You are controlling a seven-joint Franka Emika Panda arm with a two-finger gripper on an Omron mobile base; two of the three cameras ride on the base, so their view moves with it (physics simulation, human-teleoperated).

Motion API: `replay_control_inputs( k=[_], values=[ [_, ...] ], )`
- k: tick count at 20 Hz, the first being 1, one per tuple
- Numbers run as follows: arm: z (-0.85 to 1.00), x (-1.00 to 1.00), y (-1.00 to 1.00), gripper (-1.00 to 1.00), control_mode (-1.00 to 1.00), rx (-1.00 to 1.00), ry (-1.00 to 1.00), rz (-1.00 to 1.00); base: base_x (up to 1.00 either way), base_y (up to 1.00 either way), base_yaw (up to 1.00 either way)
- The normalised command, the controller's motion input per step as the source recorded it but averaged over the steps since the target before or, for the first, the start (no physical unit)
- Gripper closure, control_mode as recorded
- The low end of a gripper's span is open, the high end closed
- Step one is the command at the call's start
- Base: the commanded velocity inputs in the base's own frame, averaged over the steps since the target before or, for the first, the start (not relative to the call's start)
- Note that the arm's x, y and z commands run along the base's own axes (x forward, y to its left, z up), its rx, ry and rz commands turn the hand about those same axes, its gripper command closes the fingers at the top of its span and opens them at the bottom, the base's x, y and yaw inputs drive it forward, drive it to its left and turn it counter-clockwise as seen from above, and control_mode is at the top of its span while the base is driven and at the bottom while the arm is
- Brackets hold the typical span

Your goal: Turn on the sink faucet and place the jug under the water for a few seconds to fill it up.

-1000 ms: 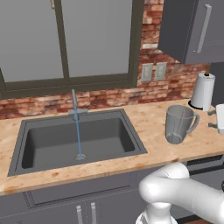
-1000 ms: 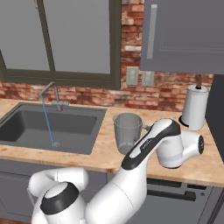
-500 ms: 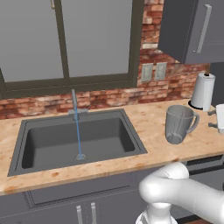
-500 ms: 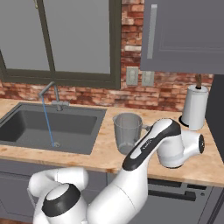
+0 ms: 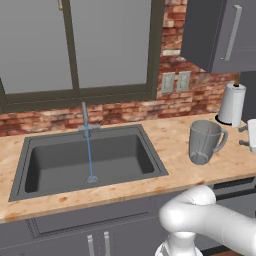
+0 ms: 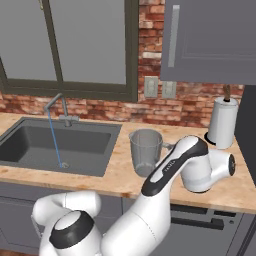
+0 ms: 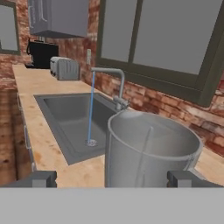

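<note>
Jug sits right in front of the gripper, standing up straight on the wooden counter, to the right of the sink. The gripper is wide open and holds nothing. Its two dark fingertips are still short of the jug, on its handle side, and neither one touches it. So the jug lies straight ahead, beyond the jaws, and I think the next move is not yet to close on it.

Water runs already. It is a thin blue line that falls from the sink faucet down to the bottom of the sink, near the drain. The jug is not under it yet. To fill it, the arm would have to carry the jug sideways over the sink edge, toward the faucet.

In the left base view the jug shows its loop handle, which points to the right, toward the white paper-towel roll. In the right base view the arm bends in front of the jug and hides that side. The hand view looks down into the jug's open top, which is empty, and past it there is a toaster far along the counter
</note>
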Motion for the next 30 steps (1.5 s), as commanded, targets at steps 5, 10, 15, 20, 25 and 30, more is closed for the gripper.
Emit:
replay_control_inputs(
  k=[5, 10, 15, 20, 25, 30],
  values=[
    [0.0, -0.03, -0.33, -1.0, -1.0, 0.03, -0.01, 0.0, 0.0, 0.0, 0.0],
    [0.0, 0.0, -0.43, -1.0, -1.0, 0.03, 0.0, 0.0, 0.0, 0.0, 0.0],
    [0.0, 0.06, -0.42, -1.0, -1.0, 0.03, 0.0, 0.0, 0.0, 0.0, 0.0],
    [0.0, 0.24, -0.34, -1.0, -1.0, 0.03, 0.0, 0.0, 0.0, 0.0, 0.0],
    [-0.03, 0.35, -0.16, -1.0, -1.0, 0.0, 0.02, 0.0, 0.0, 0.0, 0.0],
    [-0.13, 0.45, 0.0, -1.0, -1.0, 0.0, 0.05, 0.0, 0.0, 0.0, 0.0]
  ],
)
